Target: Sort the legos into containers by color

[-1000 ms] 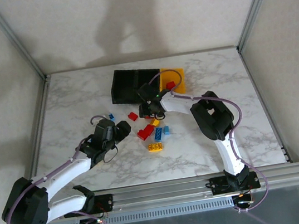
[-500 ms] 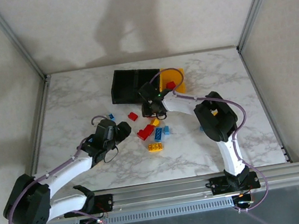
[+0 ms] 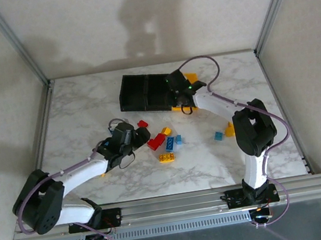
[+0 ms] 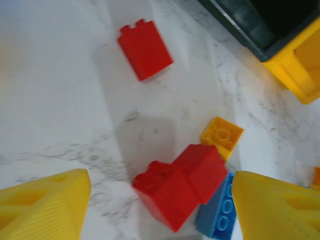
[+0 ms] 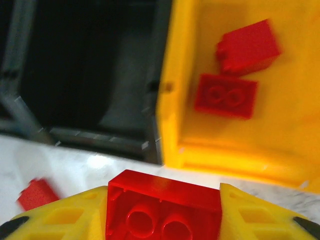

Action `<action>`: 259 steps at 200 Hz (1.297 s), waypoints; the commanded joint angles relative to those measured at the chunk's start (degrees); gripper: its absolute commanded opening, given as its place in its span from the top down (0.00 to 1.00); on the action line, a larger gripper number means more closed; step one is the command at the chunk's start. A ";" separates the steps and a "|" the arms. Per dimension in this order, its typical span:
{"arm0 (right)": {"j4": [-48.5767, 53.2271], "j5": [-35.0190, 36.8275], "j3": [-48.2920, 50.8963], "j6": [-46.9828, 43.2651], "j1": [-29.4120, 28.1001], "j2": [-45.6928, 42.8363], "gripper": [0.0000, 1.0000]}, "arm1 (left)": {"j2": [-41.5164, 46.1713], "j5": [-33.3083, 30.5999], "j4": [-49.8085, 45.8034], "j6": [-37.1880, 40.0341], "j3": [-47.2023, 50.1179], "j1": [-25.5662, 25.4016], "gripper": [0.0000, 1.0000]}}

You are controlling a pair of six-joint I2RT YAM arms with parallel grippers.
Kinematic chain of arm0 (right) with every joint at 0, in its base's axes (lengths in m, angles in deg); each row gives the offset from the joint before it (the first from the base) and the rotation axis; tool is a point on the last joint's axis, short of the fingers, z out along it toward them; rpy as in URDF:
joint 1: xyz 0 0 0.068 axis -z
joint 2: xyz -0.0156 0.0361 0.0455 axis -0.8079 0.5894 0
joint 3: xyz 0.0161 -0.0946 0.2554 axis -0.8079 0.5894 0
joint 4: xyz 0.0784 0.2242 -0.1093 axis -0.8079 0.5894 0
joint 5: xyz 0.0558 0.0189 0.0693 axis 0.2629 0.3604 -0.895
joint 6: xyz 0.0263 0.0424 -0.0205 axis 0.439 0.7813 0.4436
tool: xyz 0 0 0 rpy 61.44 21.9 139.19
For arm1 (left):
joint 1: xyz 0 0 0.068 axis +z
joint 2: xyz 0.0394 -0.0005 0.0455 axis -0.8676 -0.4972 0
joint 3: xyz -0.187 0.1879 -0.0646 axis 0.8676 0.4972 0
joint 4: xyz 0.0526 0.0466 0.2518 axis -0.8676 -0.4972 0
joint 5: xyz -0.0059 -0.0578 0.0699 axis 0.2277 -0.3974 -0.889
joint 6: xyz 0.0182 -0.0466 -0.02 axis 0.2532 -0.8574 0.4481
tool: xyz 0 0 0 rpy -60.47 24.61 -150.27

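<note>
Nearest the bases, the left gripper [image 3: 134,139] hung low over the marble table [image 3: 75,114]. Its yellow fingers [image 4: 45,207] were spread wide with nothing between them. In the left wrist view a red pair [image 4: 180,185], two bricks pressed together, lay on the table just ahead of the gap, at 12 o'clock. A blue brick [image 4: 216,215] touched the pair at 4 o'clock, and a small yellow brick [image 4: 222,136] sat just beside it at 1 o'clock. A lone red brick [image 4: 145,48] lay well apart at 11 o'clock.

From above, a flat yellow brick [image 3: 166,157] lay at the left gripper's 4 o'clock and a light blue brick [image 3: 178,139] at its 3 o'clock. Farther along at 3 o'clock, by the right arm's elbow, were a small blue piece [image 3: 218,136] and an orange-yellow piece [image 3: 229,129].

Beyond the pile, the right gripper [image 3: 177,93] was closed on a red two-stud brick [image 5: 164,207], pinched between its yellow fingers. It hovered at the near edge of the bins. The yellow bin [image 5: 300,125] stood at its 1 o'clock with a tilted red brick [image 5: 247,47] and a flat red brick [image 5: 226,95] inside. The black bins [image 3: 144,92] stood touching the yellow one, at the gripper's 11 o'clock. Their insides were too dark to read.
</note>
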 commanded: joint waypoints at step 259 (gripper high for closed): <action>6.05 0.35 -29.53 -1.19 10.85 22.26 0.34 | -2.95 -0.05 -0.01 1.40 -4.88 -2.11 0.26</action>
